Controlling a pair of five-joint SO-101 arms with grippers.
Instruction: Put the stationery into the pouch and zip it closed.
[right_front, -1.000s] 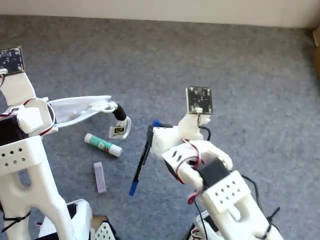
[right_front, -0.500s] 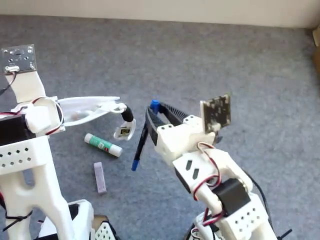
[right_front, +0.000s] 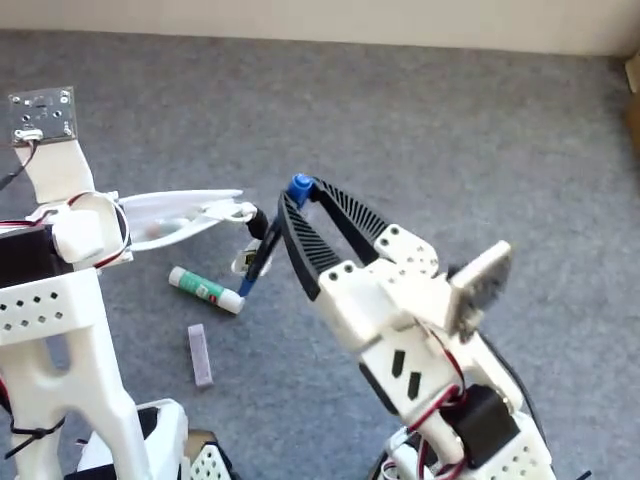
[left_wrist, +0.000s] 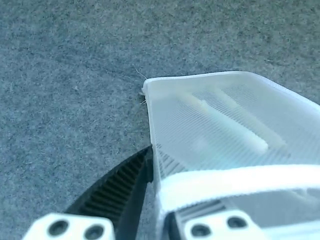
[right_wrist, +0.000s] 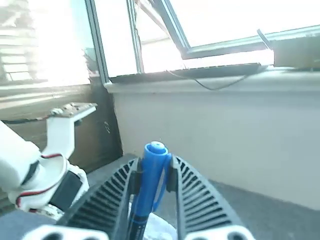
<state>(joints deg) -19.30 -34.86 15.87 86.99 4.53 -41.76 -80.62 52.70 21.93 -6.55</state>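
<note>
Carpet (right_front: 450, 130) stretches wide and grey beyond both my arms, out to the pale wall (right_front: 300, 20) at the far edge, with a broad sweep of it off to the right of my right arm. The crowded patch is between the arms.

My right gripper (right_front: 298, 195) is up over the middle, fingertips pinched tight on the blue cap end of the pen (right_front: 258, 258), and the pen hangs tilted down toward my left arm. From the right wrist, the pen (right_wrist: 150, 185) stands straight between my two ribbed black fingers (right_wrist: 195, 195), with the window (right_wrist: 225, 25) bright beyond.

My left gripper (left_wrist: 157, 162) is clamped on the white mesh pouch (left_wrist: 220, 125). One black finger (left_wrist: 117, 197) is outside it and the other sits behind the mesh, with the pouch's thick white band crossing right at the fingers. Pale long shapes show through the mesh; what they are, I cannot tell.

From above, the pouch reaches out level from my left arm toward the pen, its far end just beside the pen's shaft. The pen's lower end comes down right beside one end of the glue stick (right_front: 205, 289) lying on the carpet. Touching or not, I cannot tell. Nearer my left arm's base lies a small purple bar (right_front: 200, 354), apart from the glue stick.
</note>
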